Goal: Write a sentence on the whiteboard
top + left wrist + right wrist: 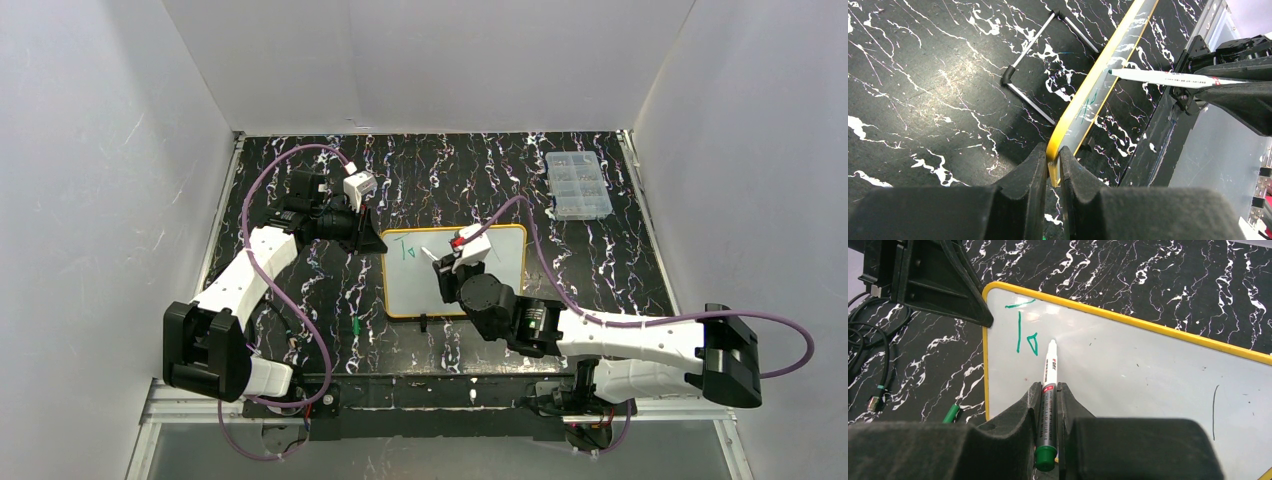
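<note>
Nearest to us in the right wrist view, the right gripper is clamped on a white marker, its green rear end poking out between the pads toward the camera. The nib points away onto the whiteboard, just right of the green marks already drawn near the board's upper left corner. From here we cannot tell whether the nib touches the surface. This view also shows a thin dark stroke further right on the board and a small green cap lying on the table beside the yellow frame.

The left wrist view looks along the board edge-on: the left gripper is closed on the yellow frame at a corner, one finger on each face. Only here do we see a bent wire stand on the dark marbled table beside the board, and the marker arriving from the right.

From above, the whiteboard sits mid-table between the two arms, the left gripper at its far left corner and the right gripper over its middle. Farthest away, near the back right corner and well apart from the board, stands a clear compartmented box
</note>
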Controlling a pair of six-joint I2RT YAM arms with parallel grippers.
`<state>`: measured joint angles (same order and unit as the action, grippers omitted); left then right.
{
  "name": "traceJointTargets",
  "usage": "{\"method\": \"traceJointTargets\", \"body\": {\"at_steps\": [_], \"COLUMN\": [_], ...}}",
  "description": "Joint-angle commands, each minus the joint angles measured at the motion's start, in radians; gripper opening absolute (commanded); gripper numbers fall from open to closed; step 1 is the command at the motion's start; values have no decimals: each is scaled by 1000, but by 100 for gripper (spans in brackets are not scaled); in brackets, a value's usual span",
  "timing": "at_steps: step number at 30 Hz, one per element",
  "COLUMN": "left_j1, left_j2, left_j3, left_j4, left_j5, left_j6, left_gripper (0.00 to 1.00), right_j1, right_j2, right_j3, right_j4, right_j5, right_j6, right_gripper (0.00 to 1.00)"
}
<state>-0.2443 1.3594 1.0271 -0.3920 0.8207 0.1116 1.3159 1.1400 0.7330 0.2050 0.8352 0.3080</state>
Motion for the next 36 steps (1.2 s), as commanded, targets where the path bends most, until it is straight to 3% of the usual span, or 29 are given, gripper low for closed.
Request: {"method": "traceJointTargets", "body": {"at_steps": [1,19,36], "left_j1": [7,7,7], "left_j2": [-39,-40,-40], "left_j3": [-4,-3,-5], "left_j4": [-5,-5,-5], "left_j5": [-8,-9,-9], "left_j6": [15,16,17], "left_gripper": [0,0,0], "right_j1": [-3,-3,-3], "right_j2": [17,25,6], "right_j3": [29,5,21], "right_j4": [17,-26,-29], "right_j5": [39,-10,55], "right_j6": [0,37,5], "right_gripper": [1,1,1]}}
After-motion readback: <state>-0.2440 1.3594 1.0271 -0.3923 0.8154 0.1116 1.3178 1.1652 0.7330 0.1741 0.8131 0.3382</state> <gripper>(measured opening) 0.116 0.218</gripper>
